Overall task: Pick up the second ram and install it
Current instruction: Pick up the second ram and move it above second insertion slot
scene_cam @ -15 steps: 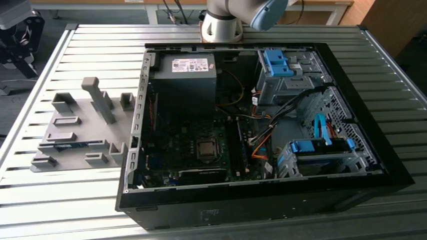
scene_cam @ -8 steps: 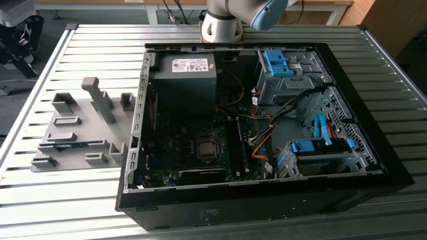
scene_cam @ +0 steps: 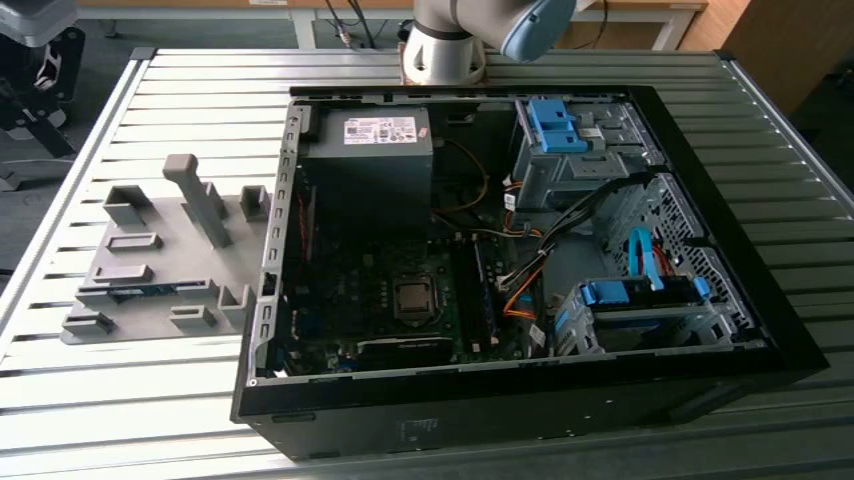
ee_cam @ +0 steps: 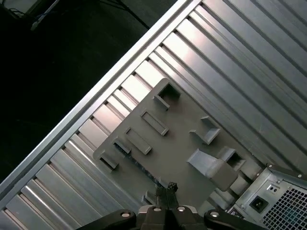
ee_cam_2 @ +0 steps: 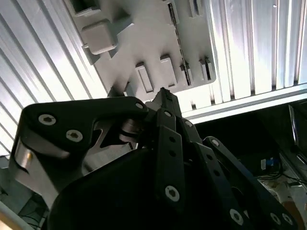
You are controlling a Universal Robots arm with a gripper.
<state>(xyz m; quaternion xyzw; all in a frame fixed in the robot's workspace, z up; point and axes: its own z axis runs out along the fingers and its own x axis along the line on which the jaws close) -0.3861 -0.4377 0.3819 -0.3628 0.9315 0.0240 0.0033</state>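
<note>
One second ram [scene_cam: 147, 291]: thin, flat green-blue stick, seated in a slot near the front edge of the grey moulded-plastic fixture plate [scene_cam: 167, 245]. The plate lies on the ribbed metal table [scene_cam: 120, 400], to the exterior view's left of the open black computer case [scene_cam: 534, 425].

Gripper [ee_cam: 166, 187]: black, fingertips pressed together, empty, high above the plate.

Step, as judged: approach to the pick.

Requirement: fingers parted, then aligned astride the stick's narrow edge.
</note>
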